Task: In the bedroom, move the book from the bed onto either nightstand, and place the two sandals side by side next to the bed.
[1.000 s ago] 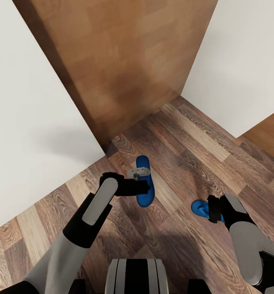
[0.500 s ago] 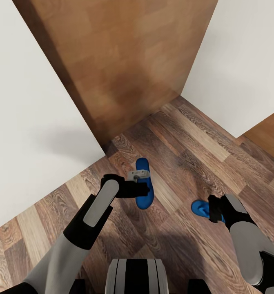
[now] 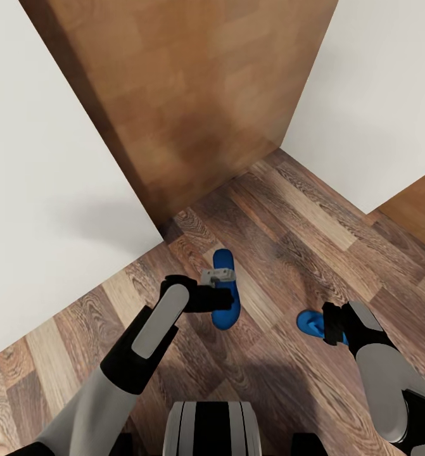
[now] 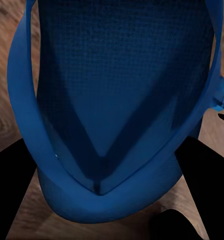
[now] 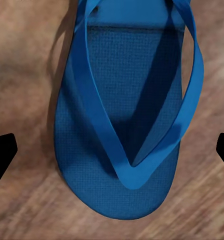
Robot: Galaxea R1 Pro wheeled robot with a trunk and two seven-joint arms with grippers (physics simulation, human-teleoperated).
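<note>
Two bright blue sandals lie on the wood-plank floor. My left gripper [image 3: 228, 296] is down on one sandal [image 3: 225, 316]. In the left wrist view its black fingers [image 4: 11, 192] press against both sides of that sandal's toe end [image 4: 117, 100], shut on it. The other sandal [image 3: 308, 323] lies to the right, partly under my right gripper [image 3: 323, 324]. From the right wrist view this sandal [image 5: 127, 150] lies flat with its straps up, the fingertips [image 5: 2, 152] spread wide and clear of it, open. The book, the bed and the nightstand are out of view.
A tall brown wooden panel [image 3: 187, 95] stands straight ahead between white walls [image 3: 41, 209]. Another white wall [image 3: 377, 107] and a second brown panel [image 3: 421, 209] are to the right. A strip of wood floor [image 3: 288, 215] runs between them.
My left gripper has moved a little toward me and to the right, and the sandal in it has shifted the same way. The right arm and its sandal have stayed put.
</note>
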